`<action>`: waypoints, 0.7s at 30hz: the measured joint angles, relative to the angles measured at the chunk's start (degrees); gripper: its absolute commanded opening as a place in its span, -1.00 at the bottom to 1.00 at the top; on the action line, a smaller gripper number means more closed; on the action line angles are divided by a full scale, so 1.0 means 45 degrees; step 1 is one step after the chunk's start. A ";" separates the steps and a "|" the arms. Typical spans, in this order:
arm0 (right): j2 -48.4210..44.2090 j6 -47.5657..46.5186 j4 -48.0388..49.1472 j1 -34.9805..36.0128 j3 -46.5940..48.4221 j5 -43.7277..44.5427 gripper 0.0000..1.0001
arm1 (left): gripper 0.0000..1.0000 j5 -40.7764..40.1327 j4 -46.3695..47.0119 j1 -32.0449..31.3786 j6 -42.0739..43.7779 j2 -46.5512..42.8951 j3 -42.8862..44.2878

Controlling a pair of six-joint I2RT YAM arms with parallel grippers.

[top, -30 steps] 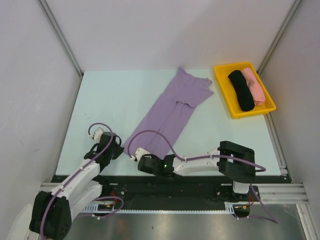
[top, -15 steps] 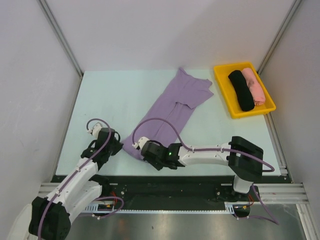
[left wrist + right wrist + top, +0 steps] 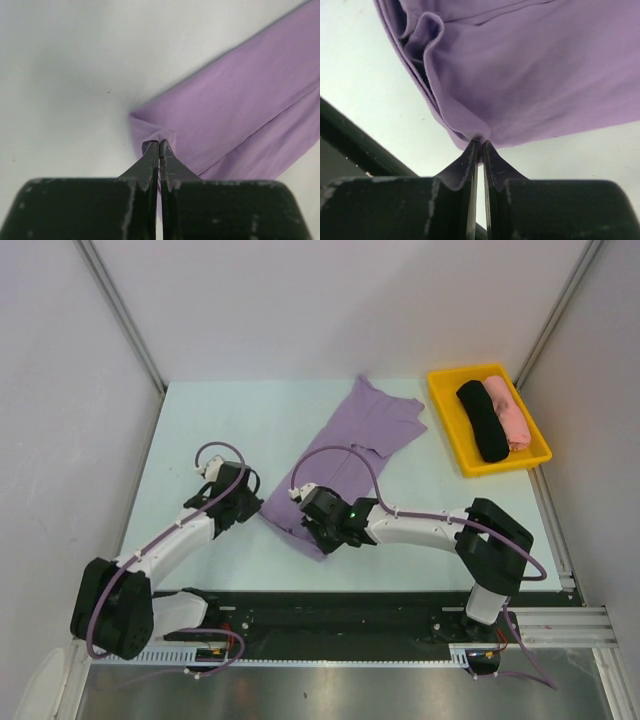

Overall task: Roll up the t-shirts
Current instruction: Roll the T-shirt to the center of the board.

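Over the last second both arms had moved away from the near edge of the table [image 3: 220, 430], taking the bottom hem of the t-shirt [image 3: 350, 455] with them. A second before, the hem had lain flat close to that edge; now it was drawn up towards the middle of the shirt, and the cloth near it was bunched and doubled over. This looked like the first turn of the roll being started (only just, with most of the shirt not yet rolled).

The left gripper [image 3: 256, 505] was pinched tight on the left corner of the hem. Its wrist view showed the fingers pressed together with a small fold of purple cloth caught at their tips [image 3: 159, 146]. The right gripper [image 3: 308, 525] was likewise nearly closed on the hem's right side, a thin fold nipped between its tips [image 3: 479, 142] and layers of cloth [image 3: 535, 75] heaped just beyond.

The shirt lay slantwise across the table, its collar end far off beside the yellow tray [image 3: 447, 420], which held a black bundle [image 3: 482, 420] and a pink bundle [image 3: 508, 412]. Its near end was at the two grippers.
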 measured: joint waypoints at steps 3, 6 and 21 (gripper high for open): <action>0.0000 0.0257 -0.0039 -0.0437 0.0000 0.0005 -0.80 | -1.00 0.0010 0.0049 -0.0068 -0.0005 0.0612 0.0510; 0.0000 0.0466 -0.0126 -0.0918 0.0000 0.0015 -0.80 | -0.99 0.0034 0.0126 -0.0117 -0.0005 0.1151 0.1035; 0.0005 0.0835 -0.0461 -0.2074 0.0000 0.0194 -0.80 | 0.20 0.0039 0.0568 -0.0398 0.0219 0.3104 0.2030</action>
